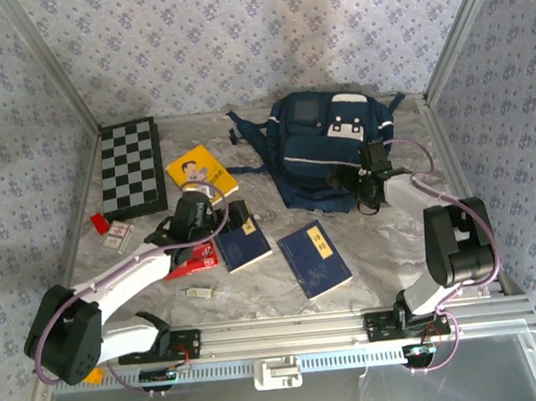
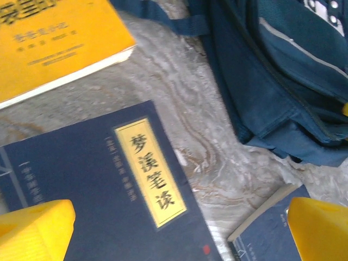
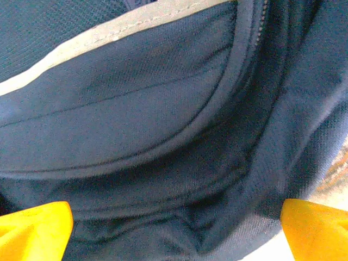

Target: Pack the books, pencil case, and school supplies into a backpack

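Backpack (image 1: 329, 148): flat on table.
Left gripper (image 1: 197, 216): fingers wide, empty, above blue book (image 1: 243, 242) left of backpack.
Right gripper (image 1: 361, 185): fingers wide, empty, at backpack's near edge.
Pencil case (image 1: 195, 260): touching blue book.

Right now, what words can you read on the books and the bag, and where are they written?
"梦溪笔谈": on the yellow title strip of the dark blue book, left wrist view.
Yellow book: big letters cut off at the picture's edge, small lines too blurred to read.
Second blue book: print too small to read.
Backpack: no words to be seen.
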Robot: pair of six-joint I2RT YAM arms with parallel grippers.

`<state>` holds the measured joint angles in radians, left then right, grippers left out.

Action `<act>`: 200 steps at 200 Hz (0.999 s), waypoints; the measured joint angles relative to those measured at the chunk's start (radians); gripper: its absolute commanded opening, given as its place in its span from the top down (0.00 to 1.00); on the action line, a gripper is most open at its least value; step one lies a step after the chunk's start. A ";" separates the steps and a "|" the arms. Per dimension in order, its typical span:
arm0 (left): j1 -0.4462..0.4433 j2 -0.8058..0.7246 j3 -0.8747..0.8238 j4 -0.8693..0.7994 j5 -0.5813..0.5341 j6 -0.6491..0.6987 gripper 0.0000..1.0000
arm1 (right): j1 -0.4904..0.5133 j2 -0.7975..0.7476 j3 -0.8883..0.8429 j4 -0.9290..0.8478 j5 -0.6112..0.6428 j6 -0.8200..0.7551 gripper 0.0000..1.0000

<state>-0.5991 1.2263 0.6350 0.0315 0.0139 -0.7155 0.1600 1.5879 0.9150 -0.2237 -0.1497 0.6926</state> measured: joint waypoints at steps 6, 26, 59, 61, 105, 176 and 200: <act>-0.008 0.011 0.013 0.003 -0.001 0.001 0.00 | 0.000 0.016 0.008 0.002 0.000 0.001 0.04; -0.027 0.042 0.044 0.012 -0.006 0.011 0.00 | 0.006 0.063 0.027 0.011 -0.002 0.008 0.12; -0.037 0.061 0.063 0.015 -0.012 0.016 0.00 | 0.023 0.110 0.051 0.015 -0.003 0.021 0.30; -0.037 0.062 0.063 0.014 -0.012 0.016 0.00 | 0.025 0.113 0.053 0.015 -0.002 0.024 0.31; -0.037 0.063 0.092 -0.029 -0.034 0.031 0.00 | 0.099 0.135 0.061 0.034 0.022 0.081 0.45; -0.037 0.063 0.130 -0.090 -0.048 0.033 0.00 | 0.308 0.122 0.075 0.089 0.057 0.179 0.21; -0.038 0.063 0.137 -0.088 -0.033 0.021 0.00 | 0.296 0.025 0.064 0.054 0.063 0.157 0.14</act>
<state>-0.6369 1.2896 0.7715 -0.0566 -0.0193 -0.6941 0.4561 1.6127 0.9791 -0.1699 -0.0868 0.8494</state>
